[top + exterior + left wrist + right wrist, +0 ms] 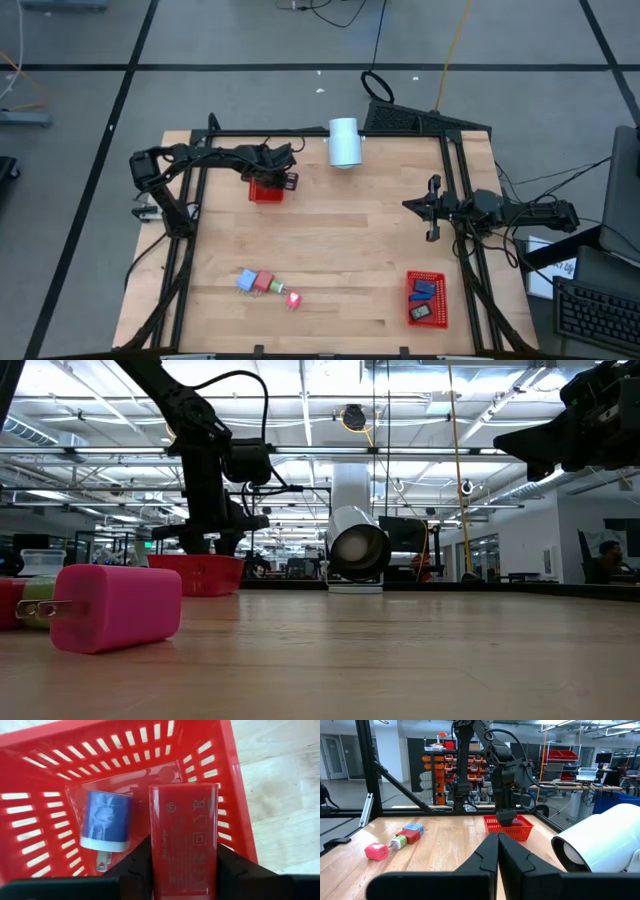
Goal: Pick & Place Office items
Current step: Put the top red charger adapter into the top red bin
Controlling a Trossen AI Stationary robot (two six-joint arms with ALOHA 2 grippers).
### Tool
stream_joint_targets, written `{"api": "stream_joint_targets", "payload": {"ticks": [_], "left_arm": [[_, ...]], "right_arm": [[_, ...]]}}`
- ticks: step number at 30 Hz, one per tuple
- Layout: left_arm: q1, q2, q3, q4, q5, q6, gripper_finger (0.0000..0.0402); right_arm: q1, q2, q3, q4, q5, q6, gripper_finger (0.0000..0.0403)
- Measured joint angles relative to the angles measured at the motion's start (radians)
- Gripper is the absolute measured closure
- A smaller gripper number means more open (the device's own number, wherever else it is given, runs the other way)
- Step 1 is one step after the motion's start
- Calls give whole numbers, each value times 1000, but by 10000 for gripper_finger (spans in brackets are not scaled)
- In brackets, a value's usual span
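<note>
Left gripper (pixel 182 870) clamped a red charger (pixel 184 837) over the red basket (pixel 266 190), upper left of the high view, beside a blue charger (pixel 106 821) already inside. Risk: dropped flat, it could land on that one and tip out. Right gripper (pixel 497 851) idle mid-right, fingers closed, empty.

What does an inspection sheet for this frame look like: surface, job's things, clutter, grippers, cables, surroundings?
Surface: wooden table inside a dark frame.
Job's things: red charger held over the far basket, blue charger already inside; near basket holds two blue pieces and a dark grey one; light blue, red and pink pieces lie loose near the front edge.
Clutter: white cylinder on its side at the far edge.
Grippers: left gripper shut on the red charger above the far basket; right gripper shut, empty, at the right side.
Cables: several on the floor beyond the table.
Surroundings: workshop shelving; a person seated at far right in the low view.
</note>
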Motion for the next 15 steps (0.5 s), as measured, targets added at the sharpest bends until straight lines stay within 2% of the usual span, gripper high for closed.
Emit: {"api": "stream_joint_targets", "payload": {"ticks": [3,10,15], "left_arm": [[0,0,0,0,-2,23,271],[1,0,0,0,-4,59,205],[1,0,3,-2,-4,91,177]], "right_arm": [[0,0,0,0,0,0,403],[0,0,0,0,0,0,403],[0,0,0,0,0,0,403]]}}
